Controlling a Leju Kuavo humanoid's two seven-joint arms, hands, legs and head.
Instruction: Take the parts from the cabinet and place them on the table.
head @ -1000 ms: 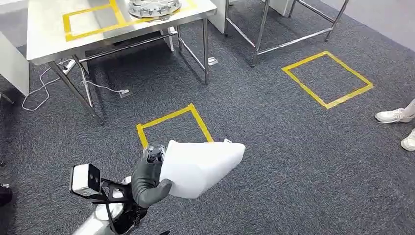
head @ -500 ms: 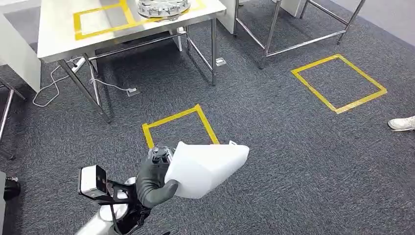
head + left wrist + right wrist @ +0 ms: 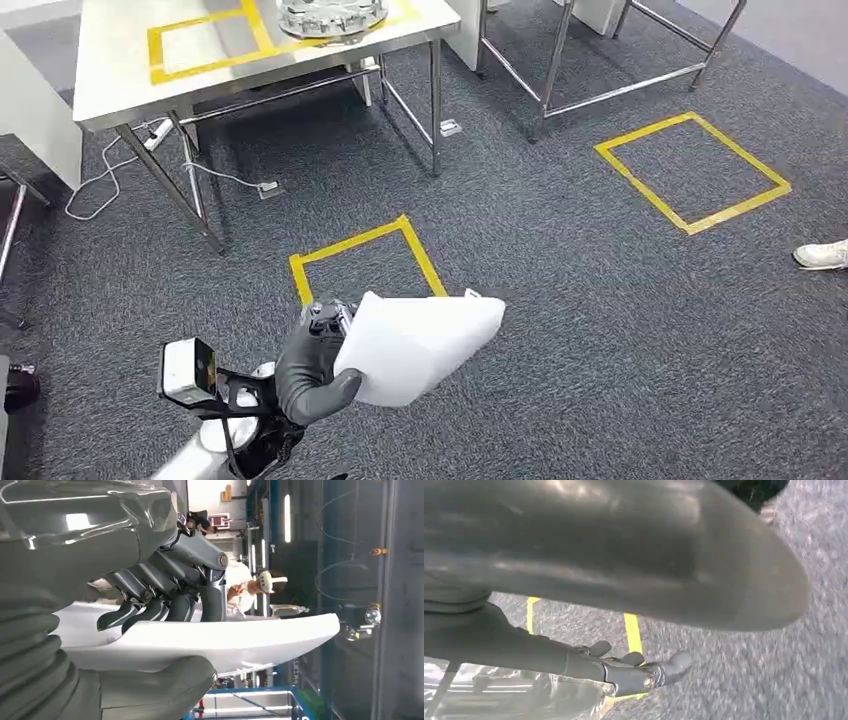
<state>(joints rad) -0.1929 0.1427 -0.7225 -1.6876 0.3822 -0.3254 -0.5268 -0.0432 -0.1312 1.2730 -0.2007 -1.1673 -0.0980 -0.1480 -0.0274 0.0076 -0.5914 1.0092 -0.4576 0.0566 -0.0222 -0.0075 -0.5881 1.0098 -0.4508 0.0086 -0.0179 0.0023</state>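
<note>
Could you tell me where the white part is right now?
In the head view, the left hand holds the white part above the carpet, just before a yellow tape square.

On my right wrist feed, the right hand (image 3: pixel 624 672) hangs over grey carpet (image 3: pixel 744 680), thick grey thumb (image 3: pixel 624 550) across the frame, darker fingers (image 3: pixel 644 677) loosely extended, holding nothing. Yellow tape lines (image 3: pixel 631 630) run on the floor beyond them.

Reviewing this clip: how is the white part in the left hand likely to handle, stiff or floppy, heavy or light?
The white part probably is stiff: it juts past the left hand unsagging. Likely light, one hand carrying it. Its smooth surface may slip.
</note>
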